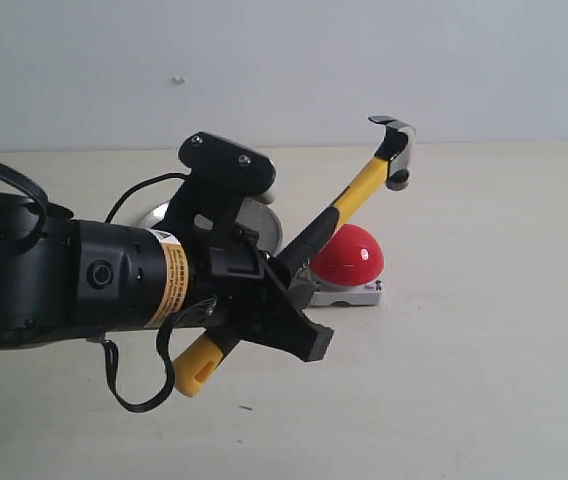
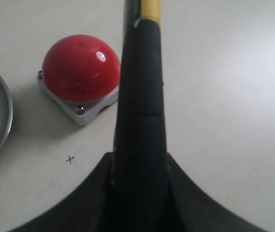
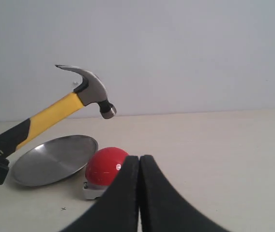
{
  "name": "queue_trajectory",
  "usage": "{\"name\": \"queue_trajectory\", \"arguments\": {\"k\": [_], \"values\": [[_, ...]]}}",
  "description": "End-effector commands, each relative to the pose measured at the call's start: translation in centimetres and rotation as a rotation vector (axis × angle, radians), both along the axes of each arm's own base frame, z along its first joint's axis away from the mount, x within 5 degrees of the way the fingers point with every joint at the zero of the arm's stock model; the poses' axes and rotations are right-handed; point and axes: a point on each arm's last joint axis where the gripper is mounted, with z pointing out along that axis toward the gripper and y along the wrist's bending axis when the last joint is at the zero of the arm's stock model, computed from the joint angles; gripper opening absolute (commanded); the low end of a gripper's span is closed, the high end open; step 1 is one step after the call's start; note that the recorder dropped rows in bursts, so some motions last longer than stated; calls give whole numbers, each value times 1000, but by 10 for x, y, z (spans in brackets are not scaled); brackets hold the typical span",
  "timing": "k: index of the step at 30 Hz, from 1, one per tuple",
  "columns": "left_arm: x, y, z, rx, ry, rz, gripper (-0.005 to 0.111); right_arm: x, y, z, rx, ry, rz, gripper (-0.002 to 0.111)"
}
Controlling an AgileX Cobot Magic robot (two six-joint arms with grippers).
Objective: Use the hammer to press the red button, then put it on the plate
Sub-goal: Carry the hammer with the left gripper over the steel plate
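My left gripper [image 1: 267,268] is shut on the black grip of the hammer [image 1: 362,188]. The hammer slants up to the right, and its dark head [image 1: 395,140] hangs in the air above and just right of the red button [image 1: 348,254]. Its yellow end [image 1: 195,370] sticks out below the gripper. In the left wrist view the handle [image 2: 140,92] runs out from the left gripper [image 2: 140,163], past the button [image 2: 80,66]. The silver plate [image 1: 263,224] lies left of the button, partly hidden by the arm. My right gripper [image 3: 139,160] is shut and empty, facing the button [image 3: 105,166] and the plate [image 3: 54,159].
The left arm's black body [image 1: 54,280] and a looping cable [image 1: 134,395] fill the left foreground. A pale wall [image 1: 364,60] rises behind the table. A small pen cross [image 2: 70,159] marks the tabletop near the button.
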Motion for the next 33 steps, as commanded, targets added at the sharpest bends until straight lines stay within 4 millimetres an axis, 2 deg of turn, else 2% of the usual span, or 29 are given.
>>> {"name": "queue_trajectory", "arguments": {"k": [1,8,14,21,23,25,30,33], "values": [[1,7,3,-56,14,2,0,0,-1,-1,-21,-14,-12,0],[10,26,-8,-107,64,42,0,0,0,-2,-23,-2,-4,0],[8,23,-11,-131,74,10,0,0,0,-2,-21,-2,-4,0],[8,19,4,-239,3,-18,0,0,0,-2,-19,-2,-4,0],[11,20,-4,-194,26,10,0,0,0,-2,-21,-2,-4,0],[14,21,-21,-131,69,39,0,0,0,-2,-21,-2,-4,0],[19,17,-76,-17,208,84,0,0,0,-2,-21,-2,-4,0],[19,17,-81,-3,214,74,0,0,0,-2,-21,-2,-4,0]]}}
